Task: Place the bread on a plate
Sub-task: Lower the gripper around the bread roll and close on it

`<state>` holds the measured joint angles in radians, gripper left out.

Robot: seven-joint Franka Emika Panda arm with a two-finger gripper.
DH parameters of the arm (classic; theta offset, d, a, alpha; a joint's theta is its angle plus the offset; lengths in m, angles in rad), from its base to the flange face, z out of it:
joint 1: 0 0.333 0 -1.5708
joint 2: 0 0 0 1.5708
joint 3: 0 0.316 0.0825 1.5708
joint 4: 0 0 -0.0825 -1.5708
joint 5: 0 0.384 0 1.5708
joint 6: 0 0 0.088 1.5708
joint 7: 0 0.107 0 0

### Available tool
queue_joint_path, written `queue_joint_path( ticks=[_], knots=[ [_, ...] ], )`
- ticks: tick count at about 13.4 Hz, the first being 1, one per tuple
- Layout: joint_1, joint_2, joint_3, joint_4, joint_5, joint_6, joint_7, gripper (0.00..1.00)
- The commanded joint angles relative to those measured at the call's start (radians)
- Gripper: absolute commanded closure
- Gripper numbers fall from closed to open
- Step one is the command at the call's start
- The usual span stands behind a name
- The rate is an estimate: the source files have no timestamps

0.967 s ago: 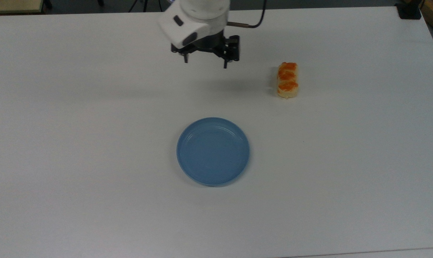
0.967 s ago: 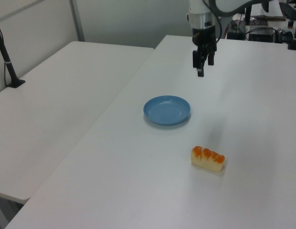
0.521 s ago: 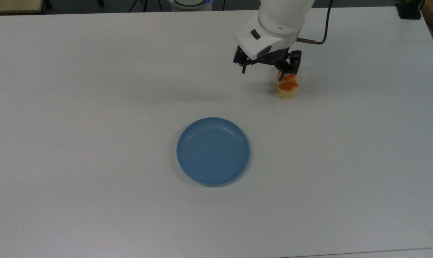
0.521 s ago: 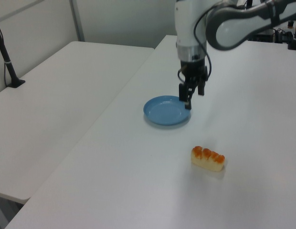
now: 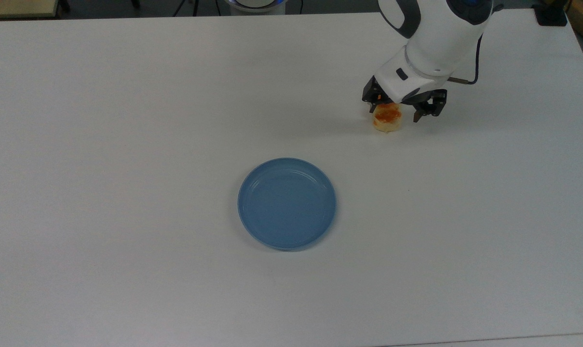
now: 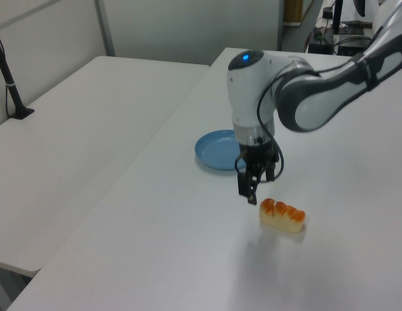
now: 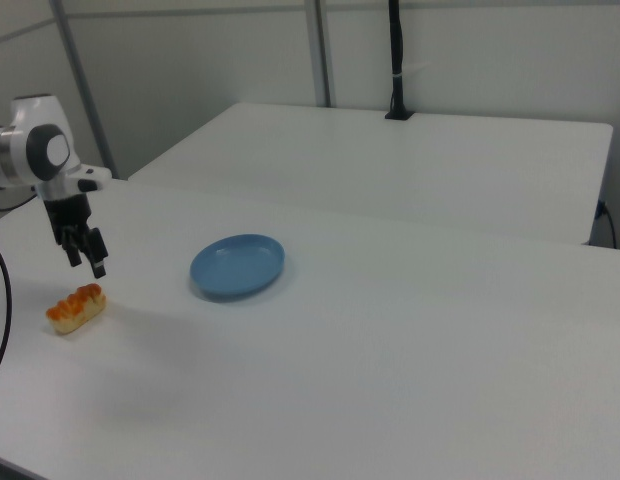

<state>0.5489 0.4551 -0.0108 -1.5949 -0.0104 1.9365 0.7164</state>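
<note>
Top view puts my gripper [image 5: 399,107] over the far end of the small oblong pale-yellow bread [image 5: 386,119] with orange-browned bumps on top, my gripper and white wrist covering only the far part of the loaf so that its nearer half shows below. My black fingers stand spread apart, one at each side of the loaf as the top view has it, and they hold nothing. From the left view my gripper [image 6: 250,188] hangs above the plain white surface [image 6: 188,246] just to the left view's left of the bread [image 6: 283,216], fingertips pointing down and clear of the loaf; whether they are level with its top or a little higher I cannot tell. The right view shows my gripper [image 7: 85,252] raised above the bread [image 7: 75,308], which lies flat on the surface [image 7: 390,380] with its three bumps up. The round, shallow light-blue plate [image 5: 287,203] with a low raised rim sits well apart from the loaf, toward the top view's lower left of it, and carries nothing. In the left view the plate [image 6: 214,150] is partly behind my arm; the right view has the plate [image 7: 237,266] to the right view's right of the bread.
</note>
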Motion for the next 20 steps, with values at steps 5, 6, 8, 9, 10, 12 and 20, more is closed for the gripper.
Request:
queue_joint_path(
  ticks=[5,6,8,9,10,12,20],
  knots=[
    [0.060,0.025,0.020,-0.083,-0.005,0.025,0.023,0.00],
    [0.057,0.025,0.020,-0.092,-0.005,0.025,0.021,0.04],
    [0.054,0.022,0.020,-0.109,-0.005,0.024,0.012,0.11],
    [0.052,0.019,0.020,-0.122,-0.005,0.021,0.002,0.21],
    [0.052,0.016,0.020,-0.126,-0.003,0.016,-0.024,0.44],
    [0.046,0.001,0.020,-0.126,-0.003,0.010,-0.060,0.76],
    [0.037,-0.107,0.018,-0.112,0.006,-0.149,-0.126,0.91]
  ],
)
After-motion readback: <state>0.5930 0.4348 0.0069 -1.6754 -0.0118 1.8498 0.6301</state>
